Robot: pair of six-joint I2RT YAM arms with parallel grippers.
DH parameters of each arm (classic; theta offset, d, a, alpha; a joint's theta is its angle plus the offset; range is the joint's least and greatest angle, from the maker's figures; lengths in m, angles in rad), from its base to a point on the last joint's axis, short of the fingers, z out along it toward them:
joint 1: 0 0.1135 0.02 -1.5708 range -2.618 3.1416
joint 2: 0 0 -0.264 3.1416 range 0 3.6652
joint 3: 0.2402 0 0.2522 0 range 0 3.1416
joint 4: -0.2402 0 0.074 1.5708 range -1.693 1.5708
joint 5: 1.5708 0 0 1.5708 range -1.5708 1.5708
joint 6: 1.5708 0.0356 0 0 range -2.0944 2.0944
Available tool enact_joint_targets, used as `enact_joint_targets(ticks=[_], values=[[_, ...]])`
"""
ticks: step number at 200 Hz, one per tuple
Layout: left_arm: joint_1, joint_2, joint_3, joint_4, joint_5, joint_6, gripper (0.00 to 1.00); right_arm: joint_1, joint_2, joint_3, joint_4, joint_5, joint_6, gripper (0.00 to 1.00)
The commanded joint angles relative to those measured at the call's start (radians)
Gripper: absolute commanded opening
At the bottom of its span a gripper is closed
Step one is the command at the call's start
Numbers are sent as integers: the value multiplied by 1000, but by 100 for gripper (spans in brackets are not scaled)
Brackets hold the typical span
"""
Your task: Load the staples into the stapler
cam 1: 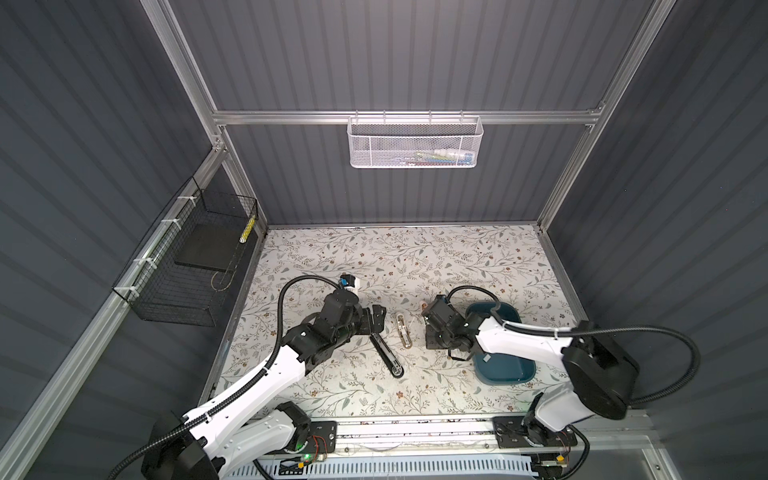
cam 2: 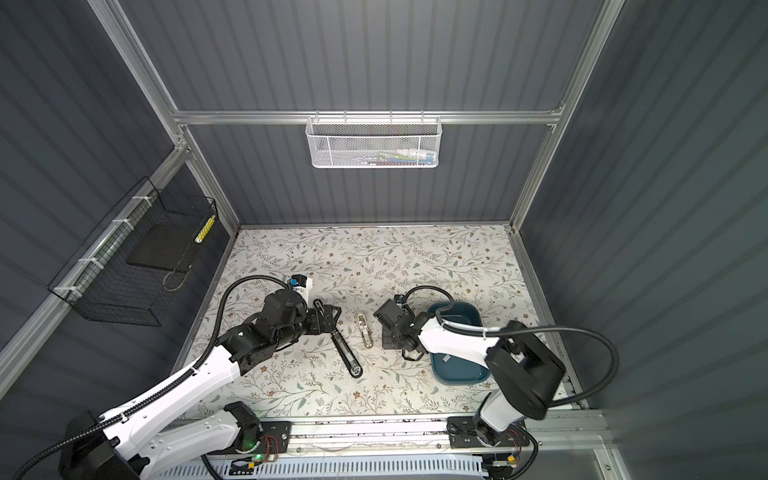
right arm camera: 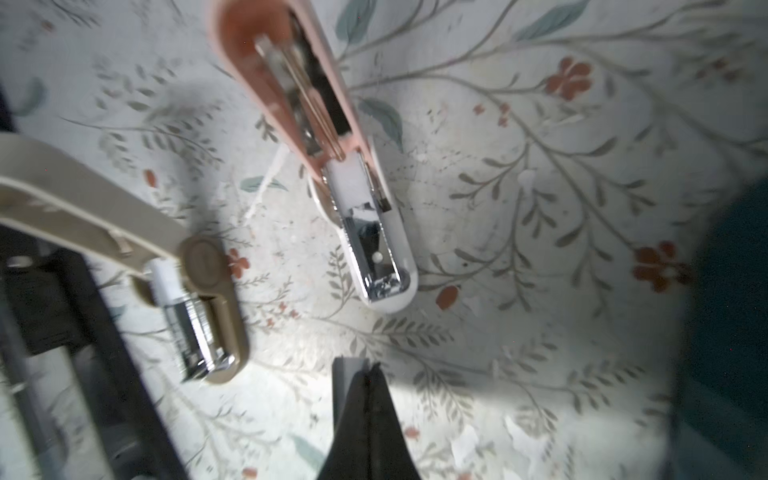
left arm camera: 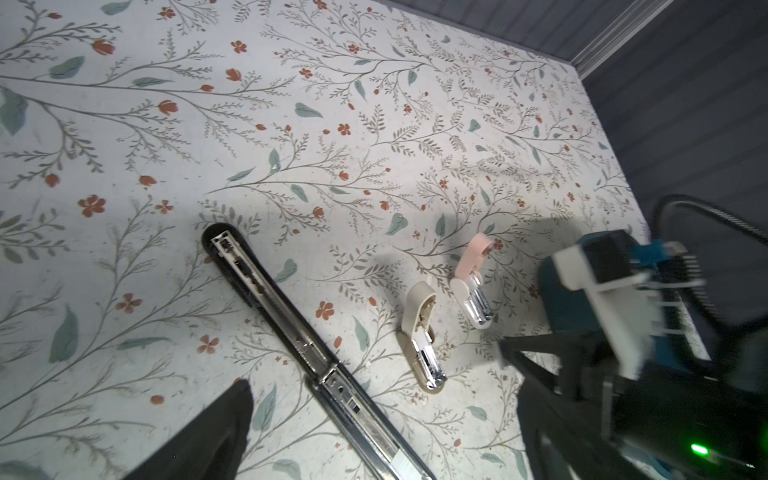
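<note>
Black stapler [cam 1: 386, 353], beige stapler [left arm camera: 422, 332] and pink stapler [right arm camera: 332, 166] lie open on the table [cam 1: 332, 257]; a staples strip [cam 1: 487, 358] waits in the tray [cam 1: 505, 378]; left fingers [left arm camera: 208, 432] gape over the black one; right fingers [right arm camera: 365, 415] meet near the pink; loading seems undone.

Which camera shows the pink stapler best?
The right wrist view: the pink stapler is close, hinged open, its metal channel visible. The left wrist view shows it small; in both top views the right arm mostly hides it.
</note>
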Motion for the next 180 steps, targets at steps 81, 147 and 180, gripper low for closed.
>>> enact_joint_targets(ticks=[81, 147, 180], values=[[195, -101, 9, -167, -169, 65, 100, -368, -540, -79, -424, 76, -19, 0], [232, -138, -90, -121, -202, 174, 100, -534, -288, -166, -134, -149, -100, 0], [232, -176, -115, -91, -207, 185, 100, -536, -170, -130, -97, -119, -118, 8]])
